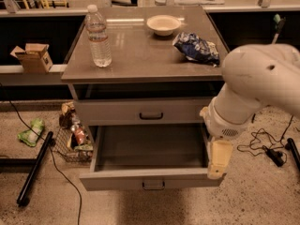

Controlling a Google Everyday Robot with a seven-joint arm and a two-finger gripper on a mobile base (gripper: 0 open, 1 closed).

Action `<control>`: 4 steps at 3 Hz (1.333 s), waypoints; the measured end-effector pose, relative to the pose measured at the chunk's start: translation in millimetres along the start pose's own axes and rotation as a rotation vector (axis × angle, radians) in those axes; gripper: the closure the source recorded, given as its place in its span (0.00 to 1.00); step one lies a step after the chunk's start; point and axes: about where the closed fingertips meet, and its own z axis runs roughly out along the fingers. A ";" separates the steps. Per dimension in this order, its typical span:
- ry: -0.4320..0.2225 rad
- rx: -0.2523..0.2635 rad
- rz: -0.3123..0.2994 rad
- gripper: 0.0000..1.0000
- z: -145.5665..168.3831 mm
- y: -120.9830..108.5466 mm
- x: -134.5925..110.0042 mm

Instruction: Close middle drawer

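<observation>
The middle drawer (150,178) is pulled far out of the grey cabinet (140,60). It is empty inside, with a low front panel and a small dark pull (153,185). Above it the taller-fronted top drawer (140,111) with a black handle sits pushed in. The lowest drawer is out of view. My gripper (219,161) hangs from the big white arm (255,90), pointing down at the right front corner of the open drawer, right against its front panel.
On the cabinet top stand a water bottle (98,36), a white bowl (163,24) and a blue chip bag (197,48). A wire basket of snacks (72,139), a black pole (35,168) and cables lie on the floor to the left. More cables (267,146) lie on the right.
</observation>
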 end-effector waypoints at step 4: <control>-0.057 -0.105 -0.105 0.00 134.4 4.2 -2.8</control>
